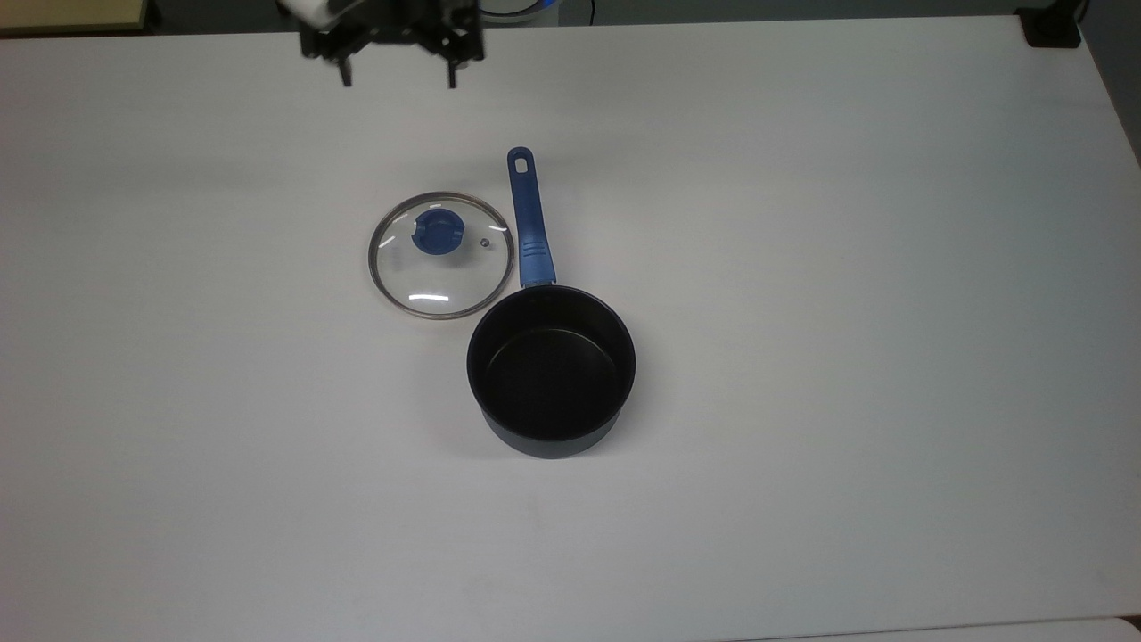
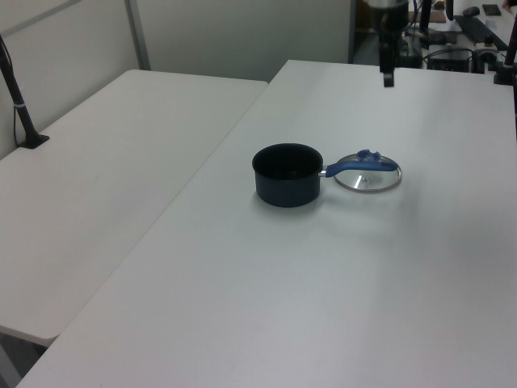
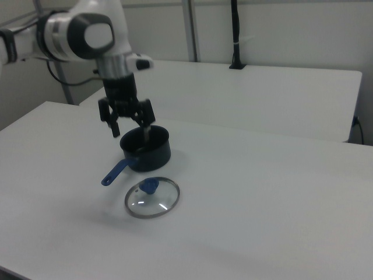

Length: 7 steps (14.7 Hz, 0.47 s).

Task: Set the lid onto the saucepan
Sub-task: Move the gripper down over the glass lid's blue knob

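Two task objects resting on a wide white tabletop point(image 1: 802, 267), neither one held. Round clear glass lid with a metal rim and a blue plastic knob point(image 1: 440, 255) lying flat, knob up, just beside the long blue handle of the saucepan on the top view's left; small steam vent visible near the knob. Small round dark navy saucepan with a black interior point(image 1: 551, 370) standing upright and uncovered, handle pointing toward the top view's upper edge, hole at the handle's far end. Lid rim very close to the pan's rim at the top view's lower right of the lid; touching or not, impossible to tell. Same lid in the right view point(image 3: 152, 197) nearer the camera than the saucepan point(image 3: 145, 148), and in the left view point(image 2: 367, 175) lying behind the handle, to the left view's right of the saucepan point(image 2: 287, 174).

Black two-finger gripper point(image 1: 397, 78) of the white robot arm point(image 3: 76, 32) hanging in the air near the top view's upper edge, well apart from the lid and toward the top view's left of the handle's end. Fingers spread wide, pointing down, nothing between them. Gripper point(image 3: 129, 130) raised clear of the table in the right view; narrow dark shape point(image 2: 388, 69) in the left view.

Second white table point(image 2: 105, 162) standing alongside, at the left view's left.
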Tool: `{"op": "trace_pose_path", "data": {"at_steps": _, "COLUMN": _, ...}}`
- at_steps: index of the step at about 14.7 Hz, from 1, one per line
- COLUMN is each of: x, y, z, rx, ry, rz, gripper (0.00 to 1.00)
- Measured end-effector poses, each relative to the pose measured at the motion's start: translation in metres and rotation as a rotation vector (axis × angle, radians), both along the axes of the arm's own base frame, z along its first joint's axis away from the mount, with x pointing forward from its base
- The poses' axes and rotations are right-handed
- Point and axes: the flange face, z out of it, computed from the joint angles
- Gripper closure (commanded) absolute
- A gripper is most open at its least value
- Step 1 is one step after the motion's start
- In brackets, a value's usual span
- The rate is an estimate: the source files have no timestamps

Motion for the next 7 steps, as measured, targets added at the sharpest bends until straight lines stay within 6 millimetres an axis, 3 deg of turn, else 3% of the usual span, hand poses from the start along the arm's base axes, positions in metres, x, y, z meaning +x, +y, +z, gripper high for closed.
{"op": "trace_pose_path", "data": {"at_steps": 3, "x": -0.004, "y": -0.019, "z": -0.053, "rx": 0.043, "ry": 0.03, "rz": -0.041, "gripper": 0.0}}
{"op": "trace_pose_path", "data": {"at_steps": 7, "x": -0.006, "y": -0.024, "z": -0.103, "rx": 0.09, "ry": -0.019, "rz": -0.07, "gripper": 0.0}}
